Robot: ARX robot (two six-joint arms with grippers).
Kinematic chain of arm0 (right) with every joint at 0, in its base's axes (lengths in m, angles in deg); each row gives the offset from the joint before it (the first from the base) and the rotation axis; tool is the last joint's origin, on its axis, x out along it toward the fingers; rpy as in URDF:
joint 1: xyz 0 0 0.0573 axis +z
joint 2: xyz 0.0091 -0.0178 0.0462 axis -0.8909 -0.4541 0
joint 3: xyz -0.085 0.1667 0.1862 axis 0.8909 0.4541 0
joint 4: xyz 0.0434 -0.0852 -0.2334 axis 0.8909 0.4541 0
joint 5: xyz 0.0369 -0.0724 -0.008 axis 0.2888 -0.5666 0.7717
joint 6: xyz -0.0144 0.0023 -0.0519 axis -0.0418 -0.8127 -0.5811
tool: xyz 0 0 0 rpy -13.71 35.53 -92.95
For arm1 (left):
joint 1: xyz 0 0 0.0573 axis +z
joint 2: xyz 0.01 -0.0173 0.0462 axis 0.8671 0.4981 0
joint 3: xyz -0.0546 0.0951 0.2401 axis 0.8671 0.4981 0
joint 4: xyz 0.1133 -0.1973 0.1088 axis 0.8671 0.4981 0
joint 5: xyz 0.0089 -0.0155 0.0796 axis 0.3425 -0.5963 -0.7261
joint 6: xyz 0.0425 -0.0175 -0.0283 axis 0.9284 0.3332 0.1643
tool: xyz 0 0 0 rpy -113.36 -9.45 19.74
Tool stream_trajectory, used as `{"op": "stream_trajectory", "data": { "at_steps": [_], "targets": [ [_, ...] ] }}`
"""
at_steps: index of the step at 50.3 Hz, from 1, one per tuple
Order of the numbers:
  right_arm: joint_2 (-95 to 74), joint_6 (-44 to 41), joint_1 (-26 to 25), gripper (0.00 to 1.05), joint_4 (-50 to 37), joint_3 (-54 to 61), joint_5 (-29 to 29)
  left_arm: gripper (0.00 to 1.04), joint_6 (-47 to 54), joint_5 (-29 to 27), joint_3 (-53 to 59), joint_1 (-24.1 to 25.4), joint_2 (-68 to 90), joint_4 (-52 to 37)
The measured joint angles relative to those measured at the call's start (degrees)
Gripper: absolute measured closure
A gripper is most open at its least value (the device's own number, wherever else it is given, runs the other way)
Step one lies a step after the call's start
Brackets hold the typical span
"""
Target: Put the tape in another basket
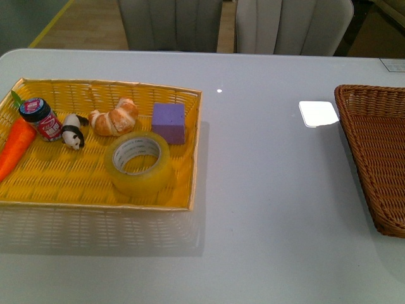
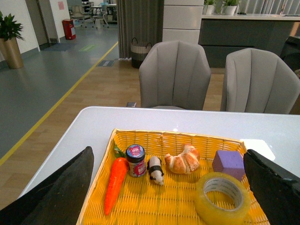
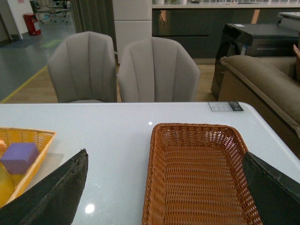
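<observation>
The tape (image 1: 140, 163), a wide yellowish translucent roll with a white core, lies flat in the bright yellow basket (image 1: 38, 183) near its front right corner, next to the purple cube (image 1: 169, 122). It also shows in the left wrist view (image 2: 221, 197). The dark brown wicker basket (image 1: 373, 152) stands at the table's right edge and looks empty in the right wrist view (image 3: 197, 178). My left gripper (image 2: 168, 197) is open, held above and before the yellow basket. My right gripper (image 3: 164, 197) is open above the brown basket. Neither arm shows in the front view.
The yellow basket also holds a carrot (image 1: 16, 147), a small red jar (image 1: 40, 118), a panda figure (image 1: 73, 131) and a croissant (image 1: 115, 117). White table (image 1: 266, 209) between the baskets. Two grey chairs (image 1: 294, 25) stand behind the table.
</observation>
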Motion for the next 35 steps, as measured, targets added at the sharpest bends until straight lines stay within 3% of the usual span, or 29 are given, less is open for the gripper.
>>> {"op": "stream_trajectory", "data": {
  "at_steps": [35],
  "targets": [
    [0.0,0.0,0.0,0.09,0.0,0.0,0.0,0.09,0.0,0.0,0.0,0.0,0.0,0.0]
  ]
}}
